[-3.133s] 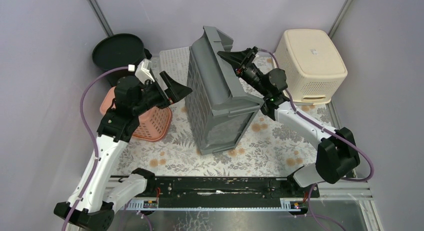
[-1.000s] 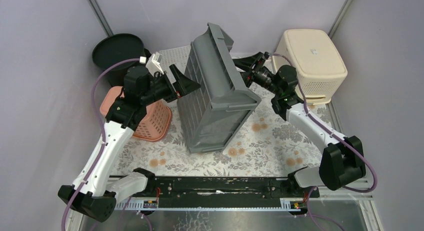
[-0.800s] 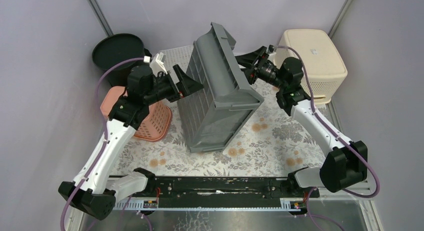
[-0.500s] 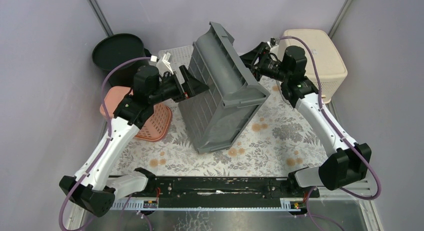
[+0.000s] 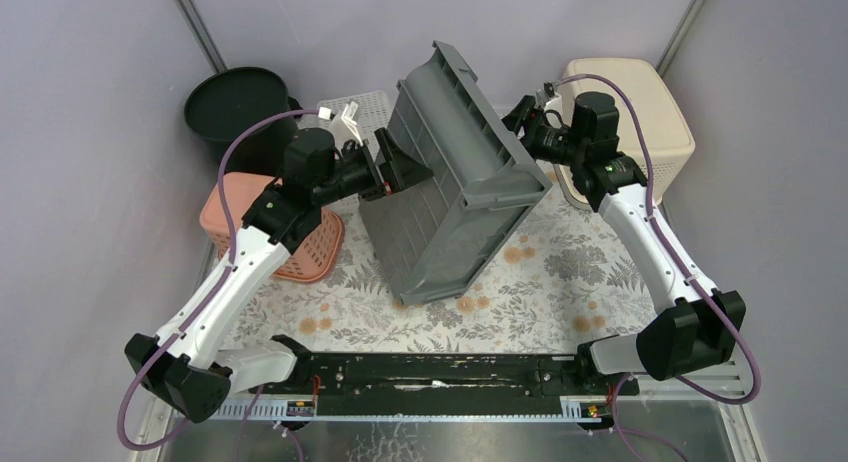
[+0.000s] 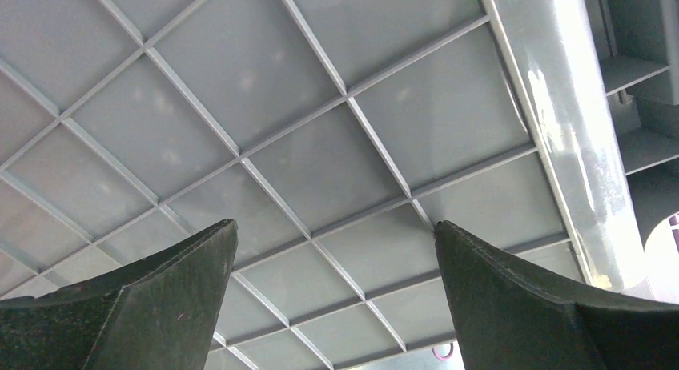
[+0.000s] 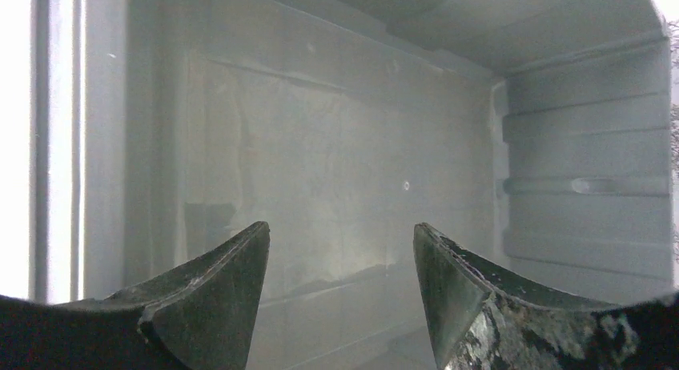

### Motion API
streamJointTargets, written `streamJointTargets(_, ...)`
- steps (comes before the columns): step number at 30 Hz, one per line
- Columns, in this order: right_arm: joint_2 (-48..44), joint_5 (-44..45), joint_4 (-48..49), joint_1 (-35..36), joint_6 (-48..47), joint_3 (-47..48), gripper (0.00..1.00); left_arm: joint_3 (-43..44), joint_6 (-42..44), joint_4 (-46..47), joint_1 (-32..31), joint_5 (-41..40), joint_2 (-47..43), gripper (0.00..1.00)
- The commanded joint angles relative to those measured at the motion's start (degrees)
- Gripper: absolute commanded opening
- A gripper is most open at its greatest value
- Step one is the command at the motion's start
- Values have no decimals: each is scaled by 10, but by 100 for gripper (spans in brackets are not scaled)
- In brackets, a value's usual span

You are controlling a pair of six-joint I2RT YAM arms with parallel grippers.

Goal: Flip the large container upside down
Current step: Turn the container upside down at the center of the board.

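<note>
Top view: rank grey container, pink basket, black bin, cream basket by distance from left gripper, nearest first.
1. Grey container, right at the left gripper.
2. Pink basket, near-left of it.
3. Black bin, far-left corner.
4. Cream basket, far right.

**Pale walls, a flowered table**

We see plain lavender-grey walls (image 5: 90,132) on three sides, with slanted metal posts (image 5: 195,27) in the far corners. The table (image 5: 560,282) carries a cloth (image 5: 350,317) with a brown floral print. A black rail (image 5: 430,370) lines its near edge. Light is soft and even.

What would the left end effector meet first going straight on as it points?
The gridded base of the grey container, directly ahead of the open left end effector; the gap looks small.
</note>
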Motion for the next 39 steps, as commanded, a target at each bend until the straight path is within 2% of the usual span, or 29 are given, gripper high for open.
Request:
streamJointTargets(1, -20, -26, -22, -11, -47, 18, 74, 9, 14, -7, -12, -14, 19, 100)
streamJointTargets(16, -47, 5, -140, -47, -156, 8, 76, 31, 19, 0, -51, -27, 72, 100)
streamJointTargets(39, -118, 5, -167, -57, -200, -116, 76, 36, 18, -1, -88, -43, 94, 100)
